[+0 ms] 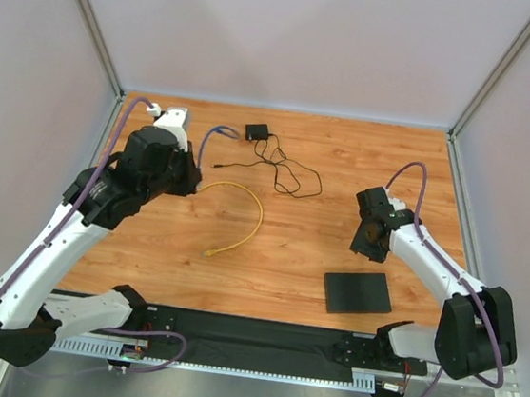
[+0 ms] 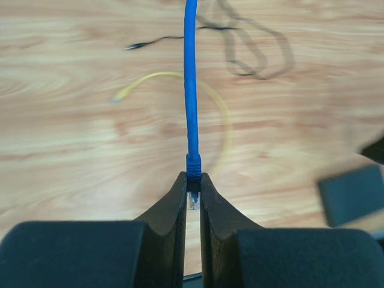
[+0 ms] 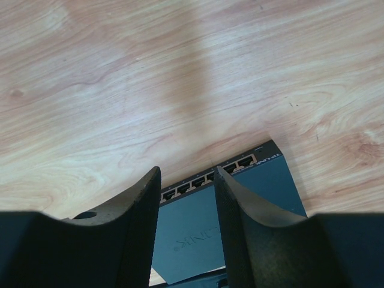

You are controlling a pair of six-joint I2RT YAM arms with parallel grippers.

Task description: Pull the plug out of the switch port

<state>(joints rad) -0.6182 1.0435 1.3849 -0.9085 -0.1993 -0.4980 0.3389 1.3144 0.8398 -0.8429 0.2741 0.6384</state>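
From above, the switch [image 1: 358,292] lies flat on the table [image 1: 326,167] near the right pincer [image 1: 369,251], well apart from the left pincer [image 1: 189,178]. Left wrist: pincer narrow — clamped on the blue cable's [image 2: 191,90] plug [image 2: 193,195]. Right wrist: pincer partly wide, holding nothing, above the switch's ports [image 3: 207,177] — those showing look empty.

This looks like a robot lab. Plain white walls [image 1: 294,29] and metal posts [image 1: 91,24] box in a wooden worktop [image 1: 289,240].
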